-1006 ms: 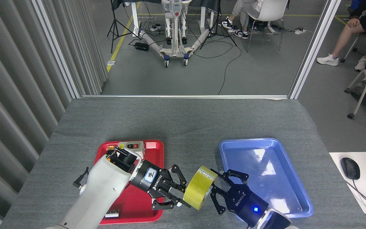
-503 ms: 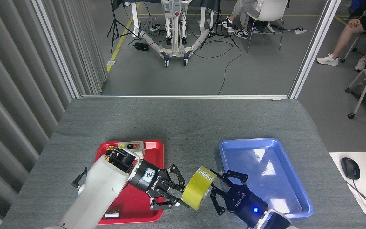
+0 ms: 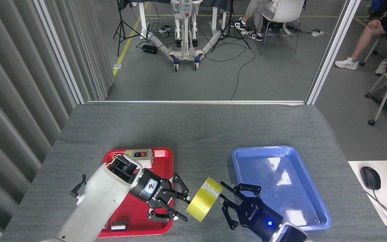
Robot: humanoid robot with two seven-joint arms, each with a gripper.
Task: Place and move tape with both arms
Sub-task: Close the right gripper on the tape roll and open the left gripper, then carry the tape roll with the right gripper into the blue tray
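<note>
My right gripper pinches the tape [image 3: 203, 204] by its right edge, holding the yellow roll tilted in the air above the grey bench [image 3: 193, 134], between the red tray [image 3: 139, 215] and the blue tray [image 3: 309, 196]; my left gripper sits just to the left of the roll with its fingers spread wide, and whether a fingertip touches the roll I cannot tell; a blue light glows on my right gripper's body; the red tray under my left arm carries a white box with red buttons [image 3: 140, 156] at its far end and a small dark block [image 3: 119, 226] near its front rim; the blue tray is apart from the roll, to its right.
</note>
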